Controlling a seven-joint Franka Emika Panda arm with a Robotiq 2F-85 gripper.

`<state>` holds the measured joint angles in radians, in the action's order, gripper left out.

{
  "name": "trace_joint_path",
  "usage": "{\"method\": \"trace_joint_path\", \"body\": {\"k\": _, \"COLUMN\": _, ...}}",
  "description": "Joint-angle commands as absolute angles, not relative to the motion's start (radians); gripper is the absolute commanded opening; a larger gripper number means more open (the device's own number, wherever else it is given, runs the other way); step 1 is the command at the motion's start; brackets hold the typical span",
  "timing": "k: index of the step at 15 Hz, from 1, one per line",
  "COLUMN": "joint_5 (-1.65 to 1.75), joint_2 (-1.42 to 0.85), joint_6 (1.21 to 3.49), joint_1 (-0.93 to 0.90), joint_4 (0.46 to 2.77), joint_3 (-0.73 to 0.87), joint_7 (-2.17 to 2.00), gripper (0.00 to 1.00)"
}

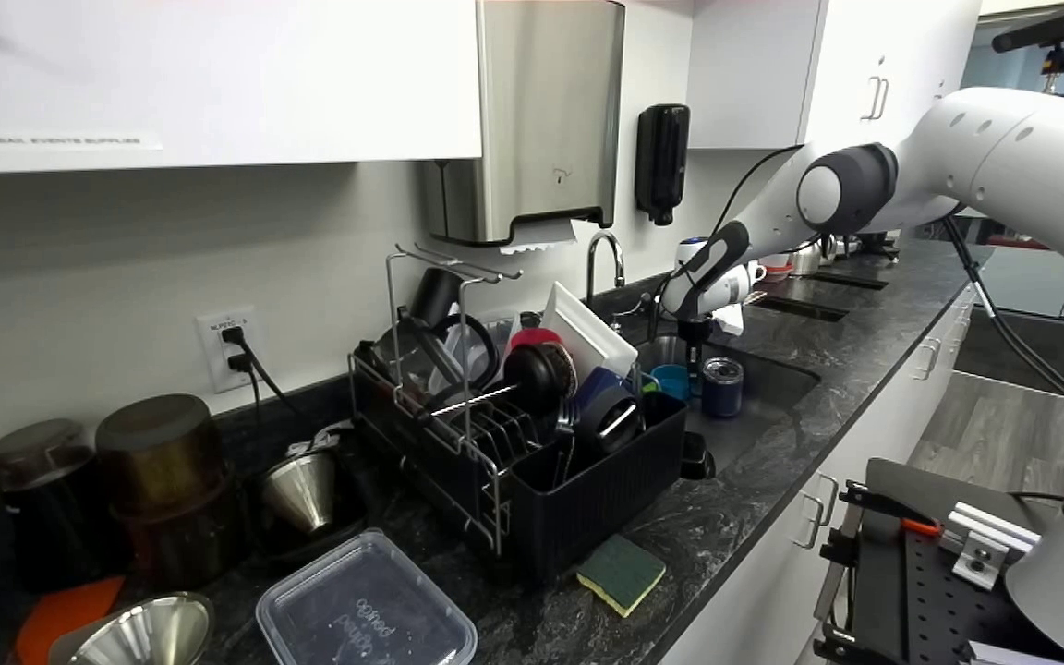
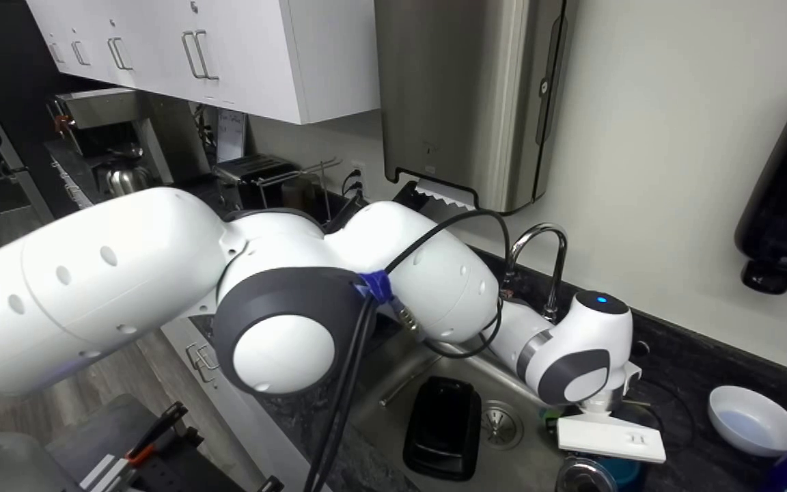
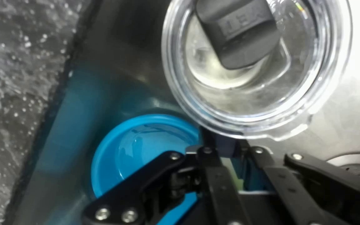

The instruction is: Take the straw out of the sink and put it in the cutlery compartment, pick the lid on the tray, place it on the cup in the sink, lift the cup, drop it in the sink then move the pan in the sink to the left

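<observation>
In an exterior view, the navy cup (image 1: 722,395) stands upright in the sink (image 1: 772,406), its clear lid (image 3: 258,76) on. Just left is the gripper (image 3: 225,147), its fingers slightly apart (tips hidden by the lid's edge, so I cannot tell whether they grasp anything). Farther left come a light-blue vessel (image 1: 669,380) and the dish rack (image 1: 620,503).
</observation>
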<state>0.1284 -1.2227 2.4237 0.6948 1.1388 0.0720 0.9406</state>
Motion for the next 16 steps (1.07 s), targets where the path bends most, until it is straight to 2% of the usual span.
{"method": "trace_joint_path", "body": {"k": 1, "joint_5": 0.139, "joint_2": -1.188, "joint_6": 2.418, "joint_1": 0.693, "joint_4": 1.178, "joint_3": 0.089, "joint_7": 0.937, "gripper": 0.04}}
{"method": "trace_joint_path", "body": {"k": 7, "joint_5": 0.128, "joint_2": -1.029, "joint_6": 2.475, "joint_1": 0.703, "joint_4": 1.381, "joint_3": 0.112, "joint_7": 0.903, "gripper": 0.04}}
{"method": "trace_joint_path", "body": {"k": 16, "joint_5": 0.100, "joint_2": -0.744, "joint_6": 2.634, "joint_1": 0.728, "joint_4": 1.758, "joint_3": 0.059, "joint_7": 0.958, "gripper": 0.04}}
